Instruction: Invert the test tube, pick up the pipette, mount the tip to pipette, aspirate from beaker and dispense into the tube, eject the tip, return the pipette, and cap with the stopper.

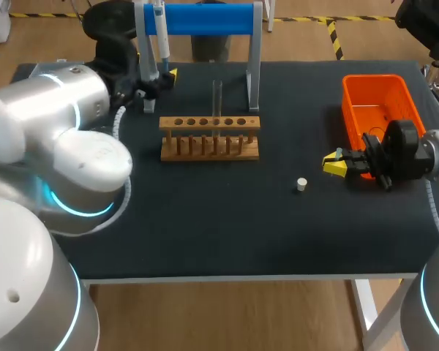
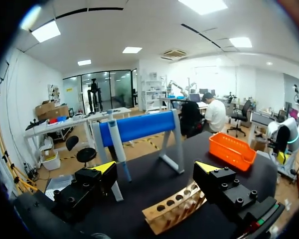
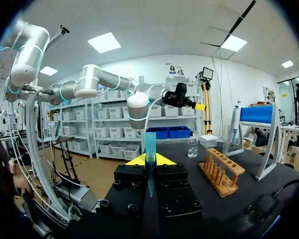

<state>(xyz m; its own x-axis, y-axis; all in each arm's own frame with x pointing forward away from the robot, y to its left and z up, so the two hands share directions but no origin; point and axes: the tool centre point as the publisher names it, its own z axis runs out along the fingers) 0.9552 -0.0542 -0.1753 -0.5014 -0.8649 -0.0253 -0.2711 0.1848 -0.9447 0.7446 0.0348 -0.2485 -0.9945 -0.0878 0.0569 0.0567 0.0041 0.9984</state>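
Right pincer (image 3: 149,162) clamps a slim, translucent blue conical tip (image 3: 150,142) — left pincer (image 2: 157,169) gapes wide.

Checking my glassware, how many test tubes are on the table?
1: the test tube stands upright in the wooden rack, near its middle. The orange bin is partly hidden by the right gripper.

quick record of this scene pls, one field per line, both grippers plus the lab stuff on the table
left gripper: open, empty, facing the stand
right gripper: shut on a blue pipette tip, beside the orange bin
pipette: hanging on the stand
test tube: upright in the wooden rack
stopper: loose on the table, between rack and right gripper
beaker: on the table, past the rack
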